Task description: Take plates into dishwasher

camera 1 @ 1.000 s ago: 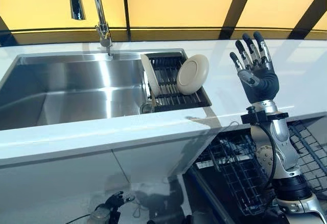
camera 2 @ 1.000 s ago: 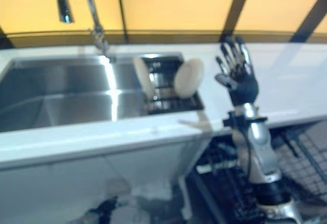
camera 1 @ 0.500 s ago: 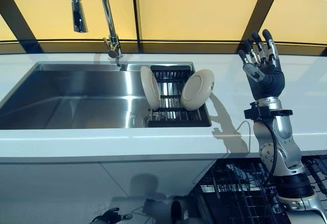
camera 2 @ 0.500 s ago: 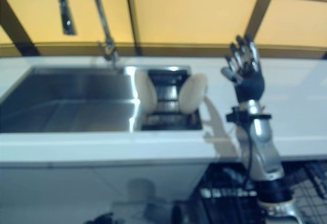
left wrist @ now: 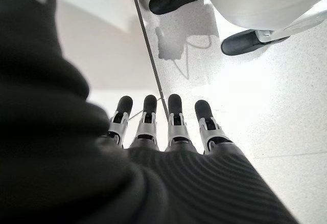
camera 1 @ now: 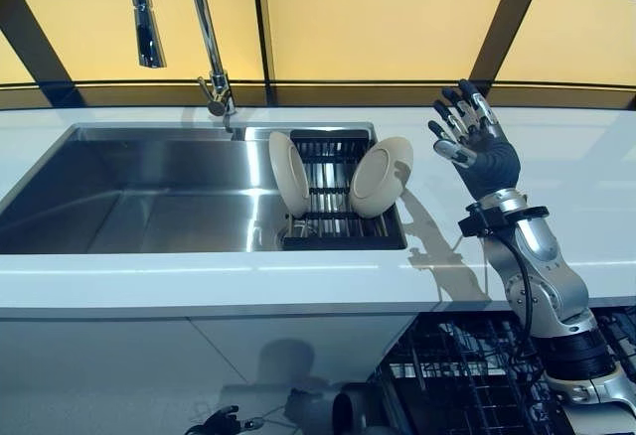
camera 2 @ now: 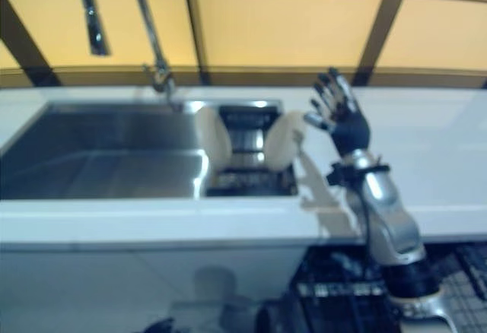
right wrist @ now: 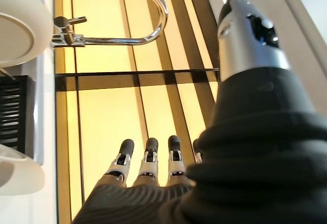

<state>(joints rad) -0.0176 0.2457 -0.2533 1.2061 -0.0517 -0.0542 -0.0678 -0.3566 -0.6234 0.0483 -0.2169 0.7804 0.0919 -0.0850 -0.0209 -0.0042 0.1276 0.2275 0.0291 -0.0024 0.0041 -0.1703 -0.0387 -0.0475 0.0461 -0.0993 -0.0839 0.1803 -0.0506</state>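
Two cream plates stand on edge in a black drying rack (camera 1: 328, 145) at the right end of the sink: the left plate (camera 1: 289, 173) and the right plate (camera 1: 380, 177). My right hand (camera 1: 477, 147) is raised above the counter just right of the right plate, fingers straight and spread, holding nothing. In the right wrist view its fingers (right wrist: 148, 165) are straight, with both plates off to the side, one nearer (right wrist: 18, 24) and one further along (right wrist: 15, 178). My left hand (left wrist: 168, 127) hangs low by the floor, fingers straight, empty. The dishwasher's wire rack (camera 1: 447, 380) is pulled out below the counter at lower right.
A steel sink (camera 1: 149, 192) with a tall arched faucet (camera 1: 204, 38) fills the left. White counter (camera 1: 566, 157) runs around it, with yellow window panels behind. White cabinet fronts (camera 1: 149, 365) stand below the sink.
My right hand has moved left and a little lower, leaning towards the right plate. The camera shifted early on, then held nearly still. The plates have not moved.
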